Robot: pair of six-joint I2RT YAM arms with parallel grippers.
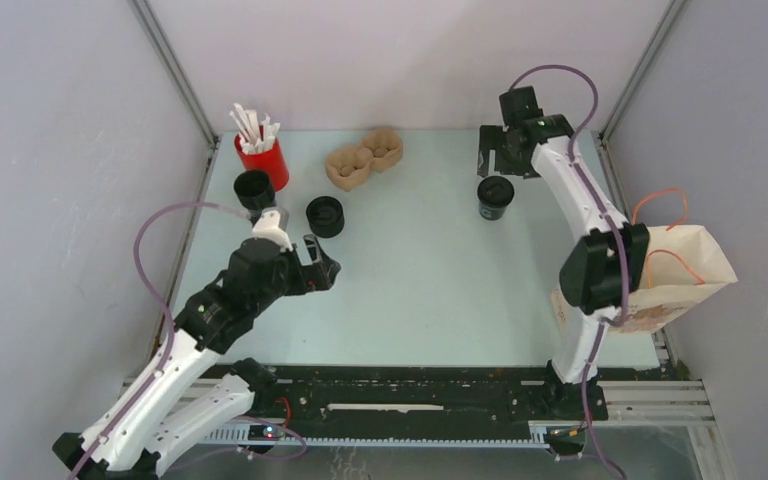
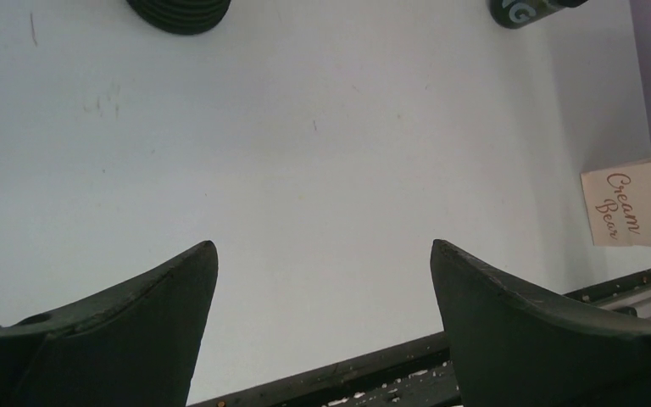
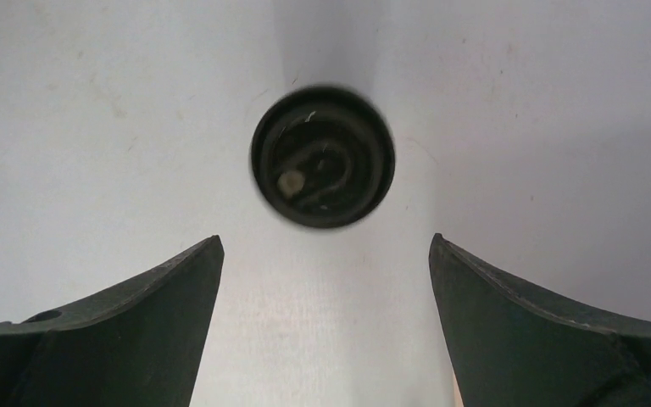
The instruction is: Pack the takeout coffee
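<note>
Your left tool [image 1: 320, 268] hangs released at lower left. Upper right, the right tool [image 3: 324, 246] gapes wide, with the coffee cup [image 1: 495, 197] standing on the desk [image 1: 420, 290] just beyond it. Centre the cup between the fingers before clenching.

The takeout coffee [image 3: 322, 157] is blurred in the right wrist view; the left wrist view's top edge cuts off most of the ribbed black piece [image 2: 178, 13]; the right arm [image 1: 590, 270] hides part of the paper bag [image 1: 690, 270].
</note>
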